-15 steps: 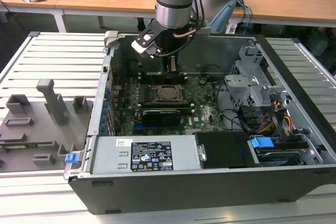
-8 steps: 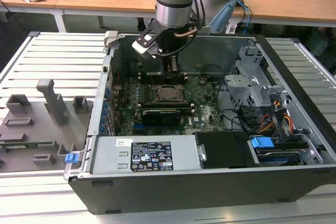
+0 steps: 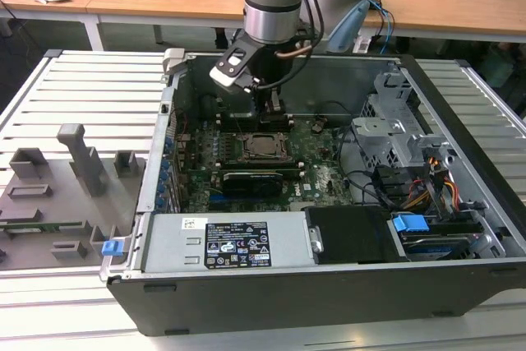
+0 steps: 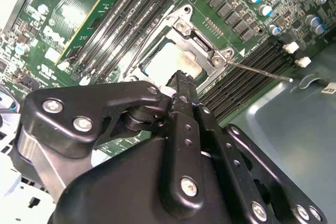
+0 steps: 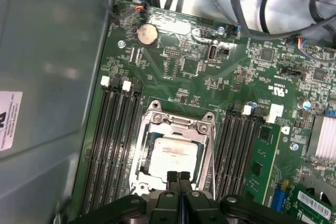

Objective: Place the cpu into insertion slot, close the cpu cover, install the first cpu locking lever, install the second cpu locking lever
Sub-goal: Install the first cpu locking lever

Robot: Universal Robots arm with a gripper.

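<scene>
I see room above the cpu cover [image 5: 178, 123]; memory slots [image 5: 113, 140] flank it; the case wall [image 5: 47, 51] stands near.

Light wooden desks [image 3: 164, 2] behind a pale slatted metal worktable [image 3: 90, 96], under even indoor light.

The cpu [image 5: 172, 153] has a dull grey metal top. The cover [image 5: 181, 124] is shiny metal. The board [image 5: 199, 66] is smooth green. The gripper [image 5: 178, 176] is matt black.
</scene>
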